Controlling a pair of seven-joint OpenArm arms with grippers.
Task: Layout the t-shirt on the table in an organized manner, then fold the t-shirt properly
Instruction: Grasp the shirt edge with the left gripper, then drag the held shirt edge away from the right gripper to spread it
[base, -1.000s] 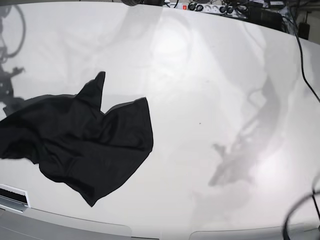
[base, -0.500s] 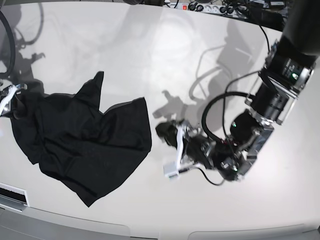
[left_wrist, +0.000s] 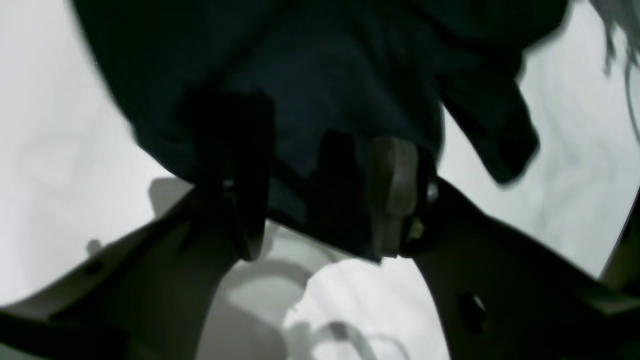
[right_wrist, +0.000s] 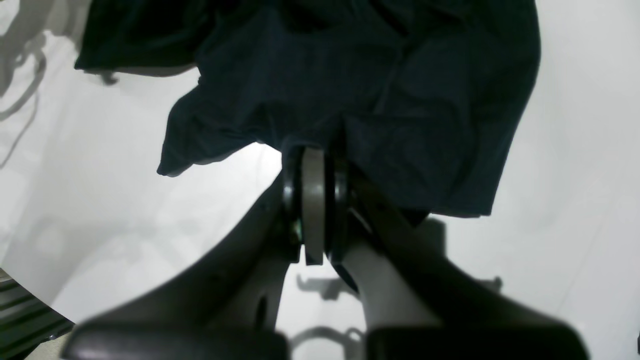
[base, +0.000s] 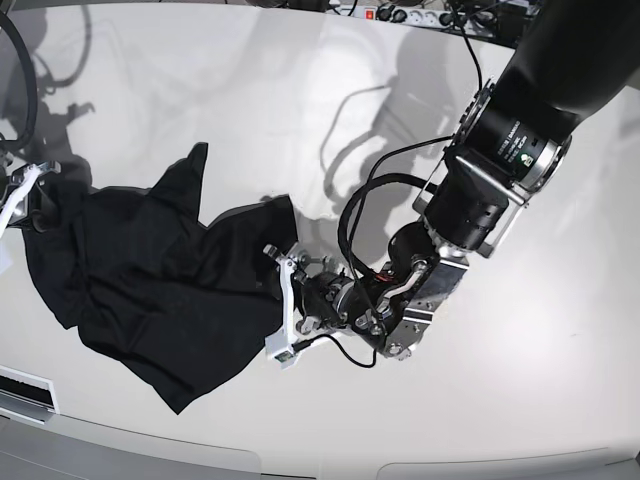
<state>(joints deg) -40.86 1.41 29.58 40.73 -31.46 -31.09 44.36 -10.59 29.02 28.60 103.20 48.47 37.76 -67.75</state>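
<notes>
Left gripper gapes wide astride the t-shirt edge; right gripper is clenched on the opposite edge. Risk — left jaws close on a bunched fold or bare table, so the spread comes out skewed.

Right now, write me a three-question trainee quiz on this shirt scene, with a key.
1. True or false: the shirt lies flat and smoothed out on the table.
2. Which gripper has its jaws apart at the shirt's edge? A) left gripper B) right gripper
3. Fill in: the right gripper is shut on the ____.

Key
1. False: it is crumpled, with folds and a corner sticking up.
2. A: its jaws straddle the shirt's edge in the left wrist view.
3. Shirt: the cloth bunches into its closed jaws in the right wrist view.
</notes>
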